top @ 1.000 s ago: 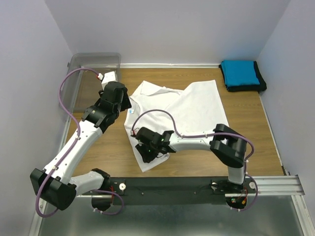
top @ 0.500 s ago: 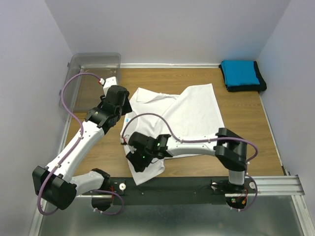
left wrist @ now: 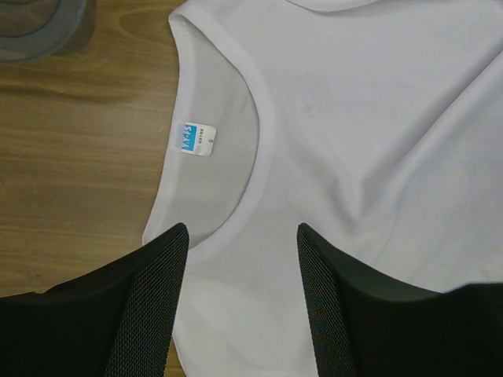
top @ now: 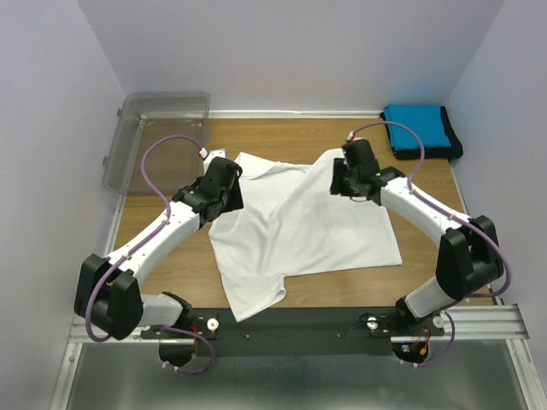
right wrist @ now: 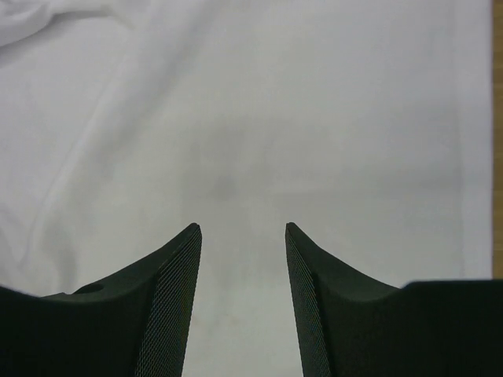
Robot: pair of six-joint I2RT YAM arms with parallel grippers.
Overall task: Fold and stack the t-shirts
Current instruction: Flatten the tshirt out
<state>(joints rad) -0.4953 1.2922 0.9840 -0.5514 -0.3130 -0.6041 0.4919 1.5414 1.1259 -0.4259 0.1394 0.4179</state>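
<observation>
A white t-shirt (top: 299, 226) lies spread and partly folded over on the wooden table, one sleeve hanging over the near edge. Its collar and small blue neck label (left wrist: 196, 140) show in the left wrist view. My left gripper (top: 224, 186) hovers open over the collar side (left wrist: 242, 236), nothing between its fingers. Over the shirt's far right part, my right gripper (top: 352, 175) stands open with only flat white cloth (right wrist: 244, 157) below it (right wrist: 243, 229). A folded bright blue shirt (top: 417, 126) rests on a black one (top: 427, 152) at the far right corner.
A clear plastic bin (top: 158, 137) stands at the far left corner, its rim also in the left wrist view (left wrist: 39, 35). Purple walls close in the table on three sides. A black rail (top: 299, 320) runs along the near edge.
My right gripper let go of the shirt near its front left corner, opened and swung to the far right part. The left gripper shifted right toward the collar. The shirt lies flatter.
</observation>
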